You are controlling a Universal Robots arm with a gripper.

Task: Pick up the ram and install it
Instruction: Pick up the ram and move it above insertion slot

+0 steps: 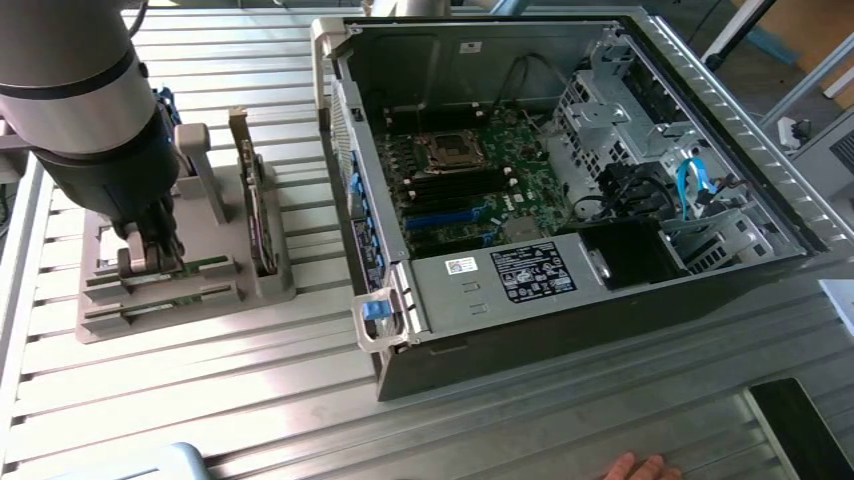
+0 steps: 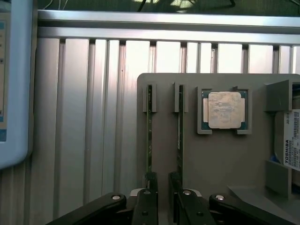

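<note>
Pick-up step, by the look of it: the black two-fingered gripper (image 2: 163, 183) hangs low over the grey plastic holder tray (image 2: 220, 159), fingers slightly spread and gripping nothing, above two thin green ram sticks (image 2: 179, 136) standing edgewise in the tray's slots; a grasp calls for centring on one stick.

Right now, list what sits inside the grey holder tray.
The grey holder tray holds two ram sticks standing on edge in slots, a processor chip in its pocket and a labelled hard drive. The fingers cover the sticks' near ends.
</note>
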